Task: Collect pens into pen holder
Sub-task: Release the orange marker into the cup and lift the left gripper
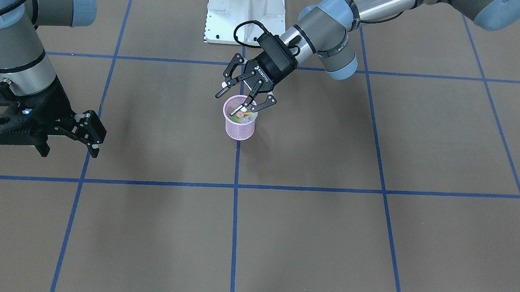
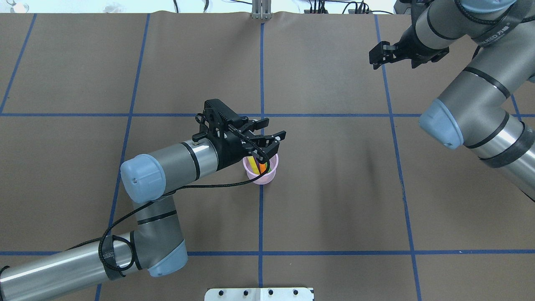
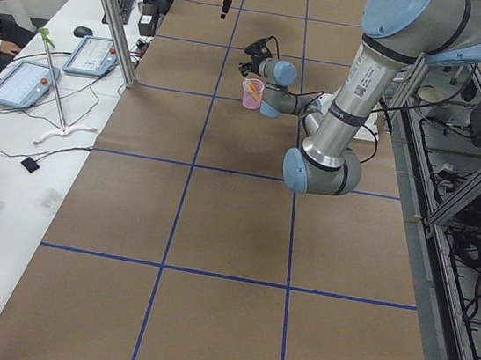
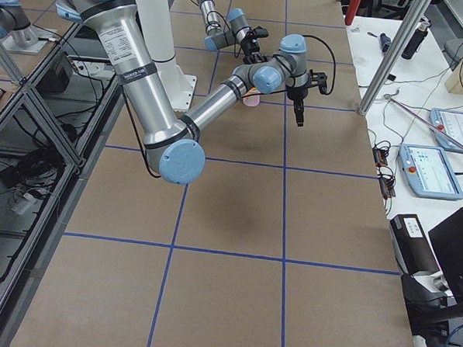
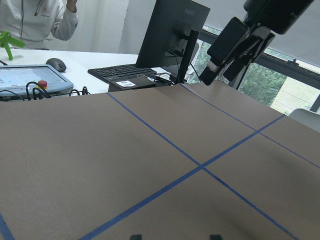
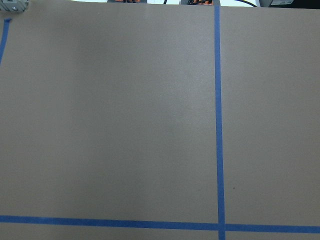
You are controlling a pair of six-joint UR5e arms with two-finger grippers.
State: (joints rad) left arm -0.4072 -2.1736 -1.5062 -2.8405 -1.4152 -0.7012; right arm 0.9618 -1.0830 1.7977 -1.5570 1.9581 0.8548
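Right gripper [image 1: 93, 141], fully open, is idling; left gripper [image 1: 227, 103] is about half open, one finger hanging at the pen holder [image 1: 240, 131] rim over the pens [image 1: 245, 115]; snagging it sideways could topple everything.

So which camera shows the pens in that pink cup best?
Front-facing: it looks into the pen holder at the pens. Overhead, the left gripper partly covers them; the side views barely show them, the wrist views not at all.

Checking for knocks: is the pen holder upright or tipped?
Upright: the pen holder stands on its base, rim up, with pens inside.
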